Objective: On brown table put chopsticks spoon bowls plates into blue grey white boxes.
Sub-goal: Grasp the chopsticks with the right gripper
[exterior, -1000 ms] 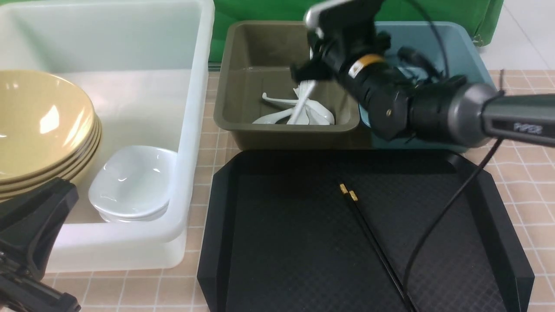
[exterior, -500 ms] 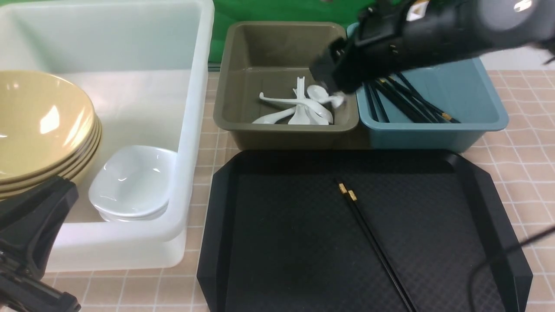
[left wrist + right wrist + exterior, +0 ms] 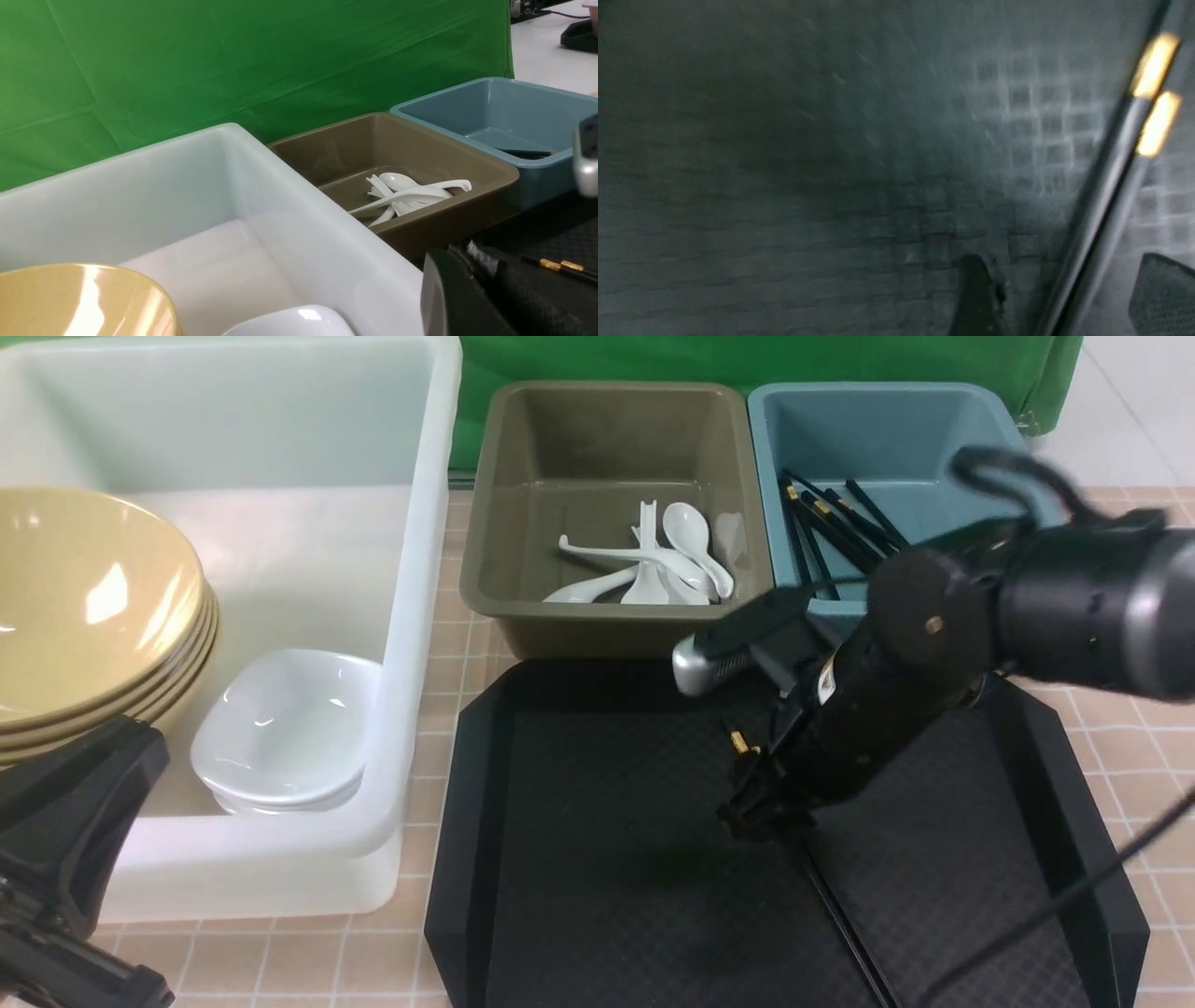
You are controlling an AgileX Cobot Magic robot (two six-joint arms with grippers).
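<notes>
- Shows two long thin black chopsticks (image 3: 1097,205) lying on a black textured tray (image 3: 597,859), gold bands toward 11 o'clock.
- Sets the right gripper (image 3: 758,814) low over that pair, fingers (image 3: 978,298) spread wide, one on either side.
- Shows the left gripper (image 3: 75,821) at the tray's 8 o'clock, fingers pressed together.
- Shows glossy white spoons (image 3: 653,569) in the olive-grey plastic bin (image 3: 607,439) at 12 o'clock, more sticks (image 3: 826,518) in the dull blue bin (image 3: 980,420) at 1.

Right end effector (image 3: 758,810) points down, jaws spread; left end effector (image 3: 70,817) rests closed.
</notes>
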